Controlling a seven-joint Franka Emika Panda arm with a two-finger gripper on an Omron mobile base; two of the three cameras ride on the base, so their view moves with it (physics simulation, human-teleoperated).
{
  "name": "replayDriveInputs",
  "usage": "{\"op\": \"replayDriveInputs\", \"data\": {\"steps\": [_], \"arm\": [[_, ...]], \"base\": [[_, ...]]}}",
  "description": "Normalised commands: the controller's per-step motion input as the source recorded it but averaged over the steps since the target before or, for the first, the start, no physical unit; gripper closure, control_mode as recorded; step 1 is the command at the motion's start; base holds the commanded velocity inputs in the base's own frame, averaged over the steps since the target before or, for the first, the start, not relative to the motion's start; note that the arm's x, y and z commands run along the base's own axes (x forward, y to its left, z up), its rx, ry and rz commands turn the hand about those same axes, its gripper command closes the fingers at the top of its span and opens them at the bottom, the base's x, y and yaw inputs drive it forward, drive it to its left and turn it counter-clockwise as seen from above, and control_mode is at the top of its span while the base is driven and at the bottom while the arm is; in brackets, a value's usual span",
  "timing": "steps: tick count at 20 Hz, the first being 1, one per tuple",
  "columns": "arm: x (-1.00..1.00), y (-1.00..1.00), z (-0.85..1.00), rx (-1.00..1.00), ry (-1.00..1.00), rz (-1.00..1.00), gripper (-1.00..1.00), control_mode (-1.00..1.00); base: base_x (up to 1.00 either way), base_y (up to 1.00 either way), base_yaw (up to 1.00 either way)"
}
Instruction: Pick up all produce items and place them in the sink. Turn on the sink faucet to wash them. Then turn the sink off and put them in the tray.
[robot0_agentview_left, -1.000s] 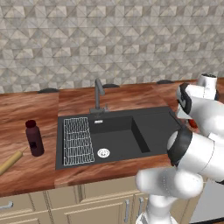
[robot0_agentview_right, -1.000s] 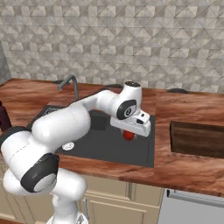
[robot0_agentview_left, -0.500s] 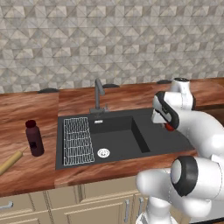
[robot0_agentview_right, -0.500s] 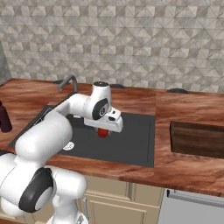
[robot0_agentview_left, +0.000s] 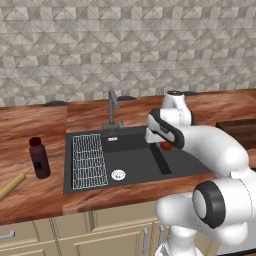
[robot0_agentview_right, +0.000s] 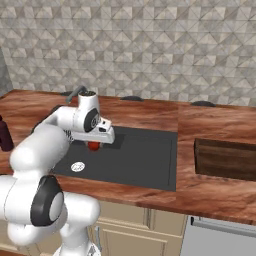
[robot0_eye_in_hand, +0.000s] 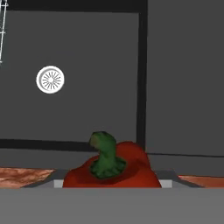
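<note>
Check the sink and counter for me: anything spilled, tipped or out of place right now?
Nothing stands out. The bottle stands upright on the counter, the rack lies flat in the sink, and the gripper holds the red fruit over the basin.

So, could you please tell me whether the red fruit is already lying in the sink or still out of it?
Still out: the red fruit hangs in the gripper above the sink floor, not resting on it.
</note>
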Motion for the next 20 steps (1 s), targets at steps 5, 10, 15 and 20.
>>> {"op": "replayDriveInputs", "data": {"steps": [5,10,15,20], "arm": [[0.18,0.67,-0.04,0.02,0.01,0.11,1.00,-1.00],[0.19,0.46,-0.28,0.04,0.00,0.10,1.00,-1.00],[0.28,0.23,-0.51,0.03,0.00,0.08,1.00,-1.00],[0.33,0.03,-0.57,0.02,0.00,0.05,1.00,-1.00]], "base": [[0.00,0.00,0.00],[0.00,0.00,0.00],[0.00,0.00,0.00],[0.00,0.00,0.00]]}}
